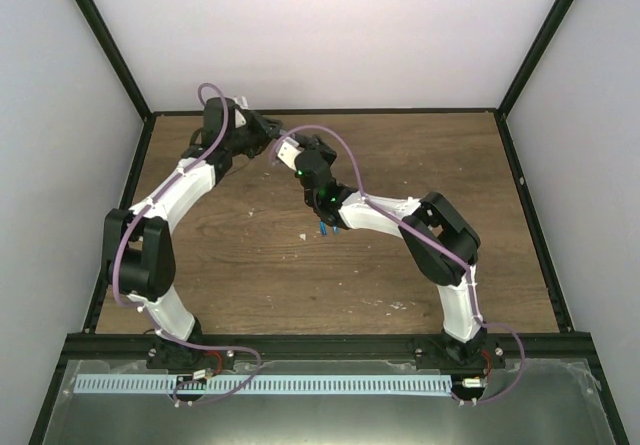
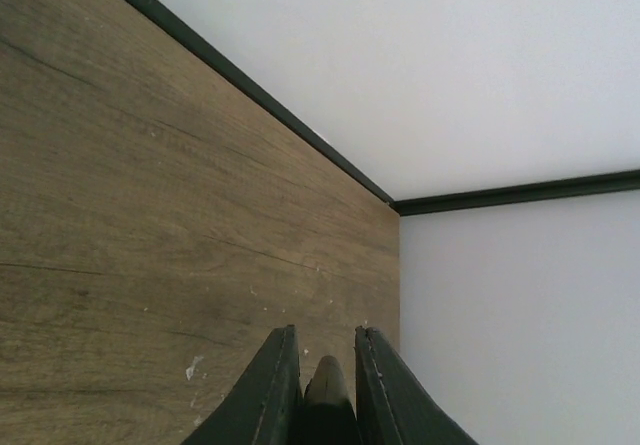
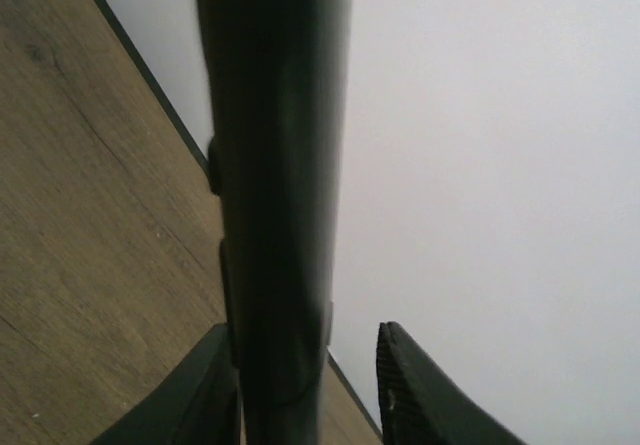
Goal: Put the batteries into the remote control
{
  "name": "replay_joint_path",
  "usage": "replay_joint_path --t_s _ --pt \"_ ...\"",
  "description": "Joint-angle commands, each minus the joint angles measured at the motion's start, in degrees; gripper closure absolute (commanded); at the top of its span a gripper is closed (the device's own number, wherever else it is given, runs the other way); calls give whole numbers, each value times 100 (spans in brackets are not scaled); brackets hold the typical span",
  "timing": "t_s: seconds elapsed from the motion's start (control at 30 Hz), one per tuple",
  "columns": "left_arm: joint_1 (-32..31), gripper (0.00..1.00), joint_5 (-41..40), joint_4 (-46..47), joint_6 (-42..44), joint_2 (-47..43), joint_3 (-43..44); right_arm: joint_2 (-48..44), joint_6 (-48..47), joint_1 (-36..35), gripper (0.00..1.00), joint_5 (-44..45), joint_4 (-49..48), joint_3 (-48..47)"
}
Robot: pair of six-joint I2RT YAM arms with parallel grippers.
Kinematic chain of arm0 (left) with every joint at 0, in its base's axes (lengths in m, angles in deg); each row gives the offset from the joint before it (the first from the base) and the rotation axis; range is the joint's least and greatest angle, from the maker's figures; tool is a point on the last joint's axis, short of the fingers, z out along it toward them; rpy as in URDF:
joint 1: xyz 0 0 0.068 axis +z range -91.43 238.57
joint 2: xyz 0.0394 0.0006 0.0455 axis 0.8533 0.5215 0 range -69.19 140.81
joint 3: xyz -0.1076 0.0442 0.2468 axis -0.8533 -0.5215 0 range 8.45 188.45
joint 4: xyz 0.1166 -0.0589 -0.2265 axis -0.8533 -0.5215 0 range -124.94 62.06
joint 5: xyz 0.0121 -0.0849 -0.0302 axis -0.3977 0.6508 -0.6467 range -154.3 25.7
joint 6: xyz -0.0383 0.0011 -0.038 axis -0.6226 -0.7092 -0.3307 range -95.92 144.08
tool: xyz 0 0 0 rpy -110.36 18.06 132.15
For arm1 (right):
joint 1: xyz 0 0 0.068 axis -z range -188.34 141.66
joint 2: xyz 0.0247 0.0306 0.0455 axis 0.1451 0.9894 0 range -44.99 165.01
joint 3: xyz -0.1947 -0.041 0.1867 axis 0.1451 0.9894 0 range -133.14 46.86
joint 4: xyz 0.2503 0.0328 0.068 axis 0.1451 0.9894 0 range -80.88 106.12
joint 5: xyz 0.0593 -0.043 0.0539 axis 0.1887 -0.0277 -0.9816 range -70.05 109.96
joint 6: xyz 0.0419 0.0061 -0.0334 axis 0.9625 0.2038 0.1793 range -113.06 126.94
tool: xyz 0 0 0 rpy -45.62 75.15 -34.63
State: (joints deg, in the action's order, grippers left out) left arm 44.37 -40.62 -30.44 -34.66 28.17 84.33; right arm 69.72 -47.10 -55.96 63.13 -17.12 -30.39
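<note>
The remote control [image 3: 280, 215] is a long black bar running up between my right gripper's [image 3: 305, 327] jaws. It lies against the left finger, with a clear gap to the right finger [image 3: 410, 385]. My left gripper [image 2: 327, 333] is shut on a dark rounded end [image 2: 329, 395], apparently the remote's. In the top view both grippers meet above the table's far middle, left [image 1: 268, 137] and right [image 1: 285, 152], and hide the remote. The two blue batteries [image 1: 329, 229] lie on the wood beside my right forearm.
A black frame rail [image 1: 320, 112] borders the wooden table at the back and both sides, with white walls behind. Small white specks [image 1: 395, 305] lie near the front right, and more show in the left wrist view [image 2: 193, 368].
</note>
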Motion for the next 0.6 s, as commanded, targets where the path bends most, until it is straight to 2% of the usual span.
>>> replay_joint_path --t_s 0.0,0.03,0.13,0.23,0.33,0.57 --pt "-6 100 475 472 568 199 53 -156 511 -10 60 -101 120 11" --pt "7 100 611 501 717 240 49 -212 728 16 52 -256 370 -1" --pt "61 100 909 432 1218 311 -10 -495 1355 85 36 -759 1043 115" --pt "175 100 979 438 1665 178 -304 -870 2019 187 23 -1462 1600 345" --pt "382 100 1040 524 1979 -52 -667 -1289 2485 270 17 -2137 1996 626" --pt "781 100 1422 45 2739 -406 -876 -2342 3471 394 15 -3301 3123 1384"
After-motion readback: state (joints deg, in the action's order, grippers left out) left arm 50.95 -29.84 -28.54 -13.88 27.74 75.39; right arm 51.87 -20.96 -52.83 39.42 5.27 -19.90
